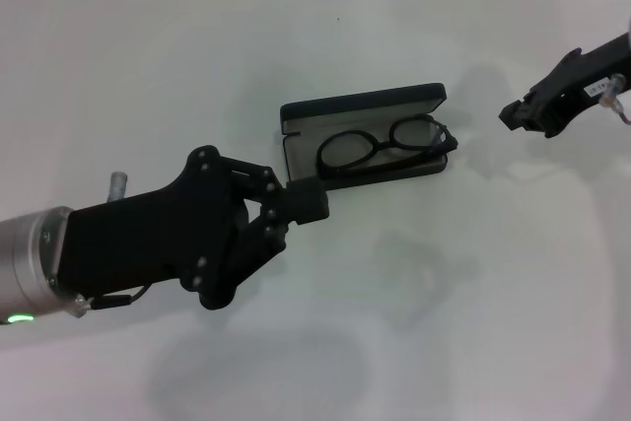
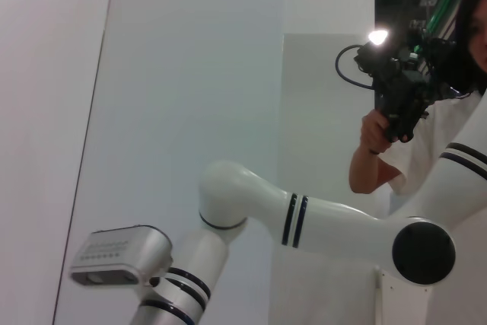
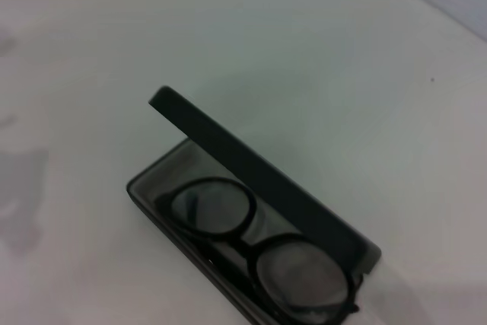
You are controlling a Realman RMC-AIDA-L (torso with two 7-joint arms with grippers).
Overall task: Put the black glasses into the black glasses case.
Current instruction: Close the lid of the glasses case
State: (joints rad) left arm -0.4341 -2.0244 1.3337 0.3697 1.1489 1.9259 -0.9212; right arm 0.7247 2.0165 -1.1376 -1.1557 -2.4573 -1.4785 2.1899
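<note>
Left pincer (image 1: 308, 200) closed, extended; right pincer (image 1: 520, 113) raised.

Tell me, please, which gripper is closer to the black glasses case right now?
Right. The left gripper looks right at the near left corner of the black glasses case, but hangs well above it. The right gripper hovers off its right end, a clear gap away.

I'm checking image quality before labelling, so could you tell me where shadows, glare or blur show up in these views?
Head view: soft grey shadows fall on the white table below the left hand and beside the glasses case. Left wrist view: a bright lamp glares on the camera rig a person holds. Right wrist view: the glasses in the case look slightly soft.
</note>
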